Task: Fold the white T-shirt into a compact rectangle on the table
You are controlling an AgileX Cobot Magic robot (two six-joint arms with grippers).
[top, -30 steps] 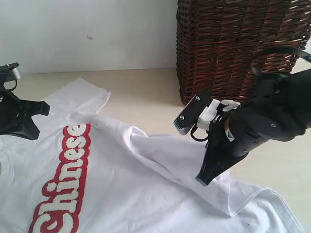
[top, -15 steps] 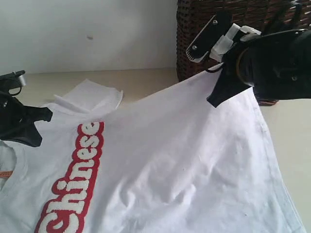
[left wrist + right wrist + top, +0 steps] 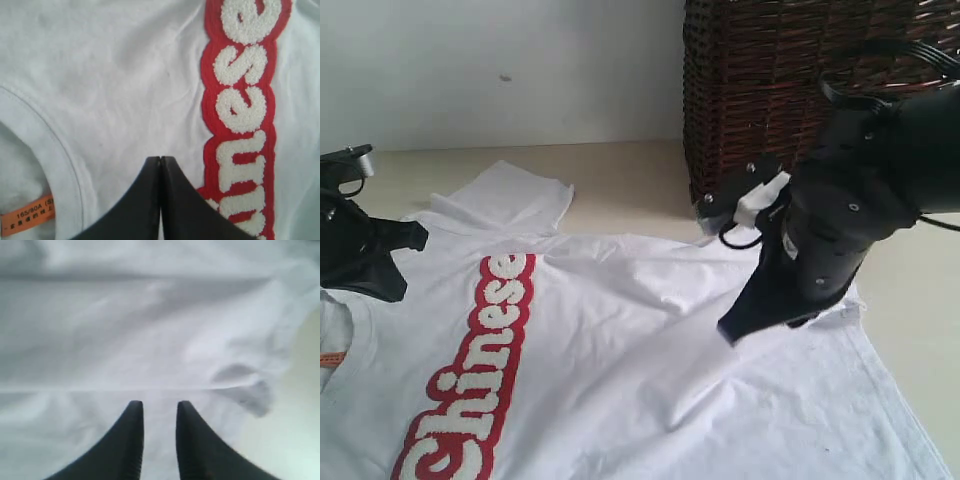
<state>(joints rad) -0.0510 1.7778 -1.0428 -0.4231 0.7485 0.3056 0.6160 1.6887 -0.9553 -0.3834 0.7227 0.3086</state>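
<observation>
The white T-shirt (image 3: 620,350) lies spread face up on the table (image 3: 620,185), with "Chinese" on its red band (image 3: 470,370) and the orange neck tag (image 3: 330,358) at the left edge. My left gripper (image 3: 392,290) is shut, its tips (image 3: 160,158) over flat cloth between the collar and the red band (image 3: 240,100), with no fold visibly pinched. My right gripper (image 3: 730,335) hovers low over the shirt's rumpled right part. It is open (image 3: 159,404) with only a narrow gap and nothing between its fingers.
A dark brown wicker basket (image 3: 790,90) stands at the back right, close behind the right arm. A pale wall bounds the table's far side. Bare table shows behind the shirt's sleeve (image 3: 520,195) and to the right of its hem (image 3: 910,270).
Half a second ago the right gripper held the shirt's edge high near the basket. It has since let go and dropped low, and the cloth has fallen back. The left gripper stayed put.
</observation>
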